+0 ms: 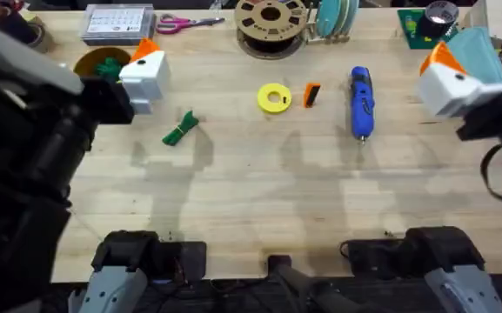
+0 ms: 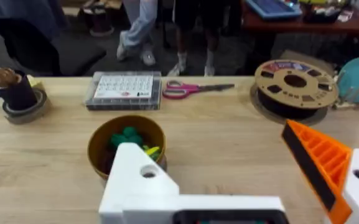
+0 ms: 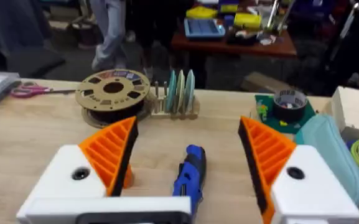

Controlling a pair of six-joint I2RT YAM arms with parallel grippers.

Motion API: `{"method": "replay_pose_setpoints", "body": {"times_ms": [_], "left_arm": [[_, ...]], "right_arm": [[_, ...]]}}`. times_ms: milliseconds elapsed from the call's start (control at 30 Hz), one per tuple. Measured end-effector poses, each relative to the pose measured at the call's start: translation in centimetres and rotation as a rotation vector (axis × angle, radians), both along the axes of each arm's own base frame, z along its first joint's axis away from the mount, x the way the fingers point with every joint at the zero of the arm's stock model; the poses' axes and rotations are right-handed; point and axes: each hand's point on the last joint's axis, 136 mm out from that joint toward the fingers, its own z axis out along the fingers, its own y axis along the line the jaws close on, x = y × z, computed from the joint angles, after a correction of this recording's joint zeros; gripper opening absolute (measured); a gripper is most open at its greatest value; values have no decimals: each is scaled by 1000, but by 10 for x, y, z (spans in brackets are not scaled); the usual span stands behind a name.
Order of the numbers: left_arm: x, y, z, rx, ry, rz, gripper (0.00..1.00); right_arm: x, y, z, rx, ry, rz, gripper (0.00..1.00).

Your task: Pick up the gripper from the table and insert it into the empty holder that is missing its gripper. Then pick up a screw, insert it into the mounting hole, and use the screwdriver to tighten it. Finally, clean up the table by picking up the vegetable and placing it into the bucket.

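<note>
The wooden surface (image 1: 259,191) carried all task items untouched. The gripper (image 1: 311,95) lay beside the screwdriver (image 1: 361,102). The left hand (image 2: 241,180), jaws spread, presented the bare holder (image 2: 140,180). The right hand (image 3: 188,158) was spread, empty. Step 1 was pending: grasp the gripper.

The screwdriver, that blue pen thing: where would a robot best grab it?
Probably around the middle of the body of the screwdriver, coming straight down from above. It lies flat on the table, lengthwise away from the arms, so fingers closing across its narrow width fit. The right gripper, open, is nearer.
</note>
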Motion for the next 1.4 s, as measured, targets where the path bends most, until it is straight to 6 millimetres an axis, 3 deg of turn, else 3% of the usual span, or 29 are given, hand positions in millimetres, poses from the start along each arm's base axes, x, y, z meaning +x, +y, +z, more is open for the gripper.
{"method": "replay_pose_setpoints", "body": {"times_ms": [200, 600, 933, 1100, 1267, 1400], "left_arm": [[11, 0, -16, 0, 145, 0, 985], [28, 0, -50, 1, 411, 0, 986], [27, 1, -58, 61, 459, -23, 986], [6, -1, -82, 165, 674, -111, 985], [20, -2, -92, 226, 770, -172, 991], [19, -4, -111, 275, 856, -240, 996]], "right_arm": [[18, 0, -2, 0, 171, 3, 996], [36, 1, -38, 1, 574, 6, 996], [41, 1, -44, 1, 609, 6, 996], [41, 1, -44, 1, 610, 7, 996], [41, 1, -44, 1, 610, 6, 996], [41, 1, -44, 1, 610, 6, 996]]}}
